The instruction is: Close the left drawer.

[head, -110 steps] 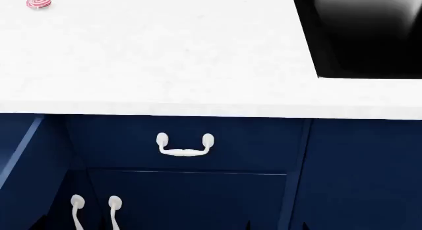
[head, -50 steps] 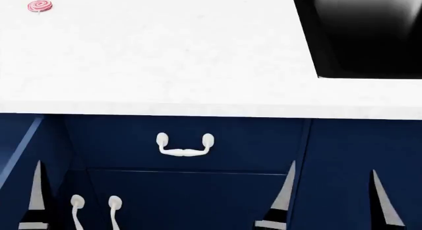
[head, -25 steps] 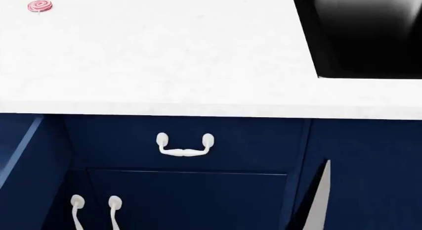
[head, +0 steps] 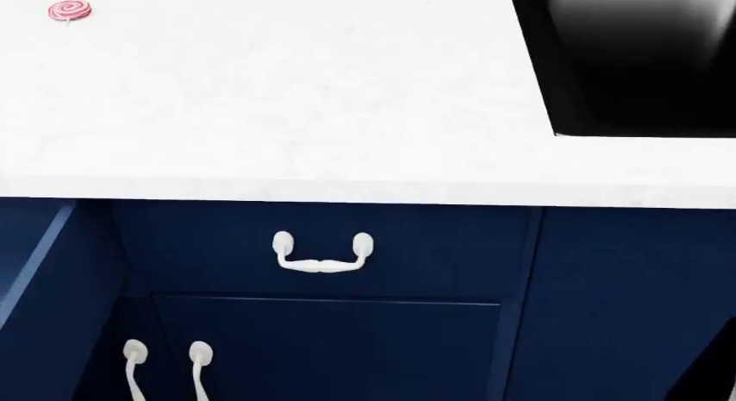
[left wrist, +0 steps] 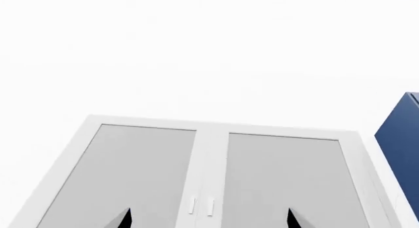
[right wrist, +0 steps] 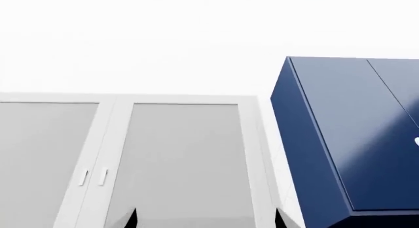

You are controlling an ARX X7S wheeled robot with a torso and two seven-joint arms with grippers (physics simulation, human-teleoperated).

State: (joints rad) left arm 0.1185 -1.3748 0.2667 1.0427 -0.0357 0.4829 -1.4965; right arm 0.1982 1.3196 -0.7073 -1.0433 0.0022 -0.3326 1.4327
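Observation:
In the head view the left drawer [head: 33, 256] shows only at the left edge. It stands pulled out from under the white counter [head: 288, 116], with a thin slate-blue wall running diagonally; its front and handle are out of view. Beside it a navy drawer front with a white curved handle [head: 322, 253] sits flush. Part of one gripper shows at the bottom right corner of the head view. The left gripper [left wrist: 208, 222] is open, with only two dark fingertips [left wrist: 124, 219] visible and nothing between them. The right gripper [right wrist: 206, 221] is open too, its fingertips [right wrist: 133, 219] wide apart. Both wrist cameras look up, away from the drawer.
Two long white handles [head: 167, 366] mark the cupboard doors below the middle drawer. A black sink [head: 644, 56] is sunk in the counter at the right, and a pink swirl lollipop [head: 69, 9] lies far left. White wall cabinets [left wrist: 209, 174] and a navy cabinet [right wrist: 353, 139] fill the wrist views.
Pointed fingertips stood at the bottom of the head view a second ago, and one showed at the right half a second ago. Now one still shows, at the bottom right corner. The cabinet fronts have not moved.

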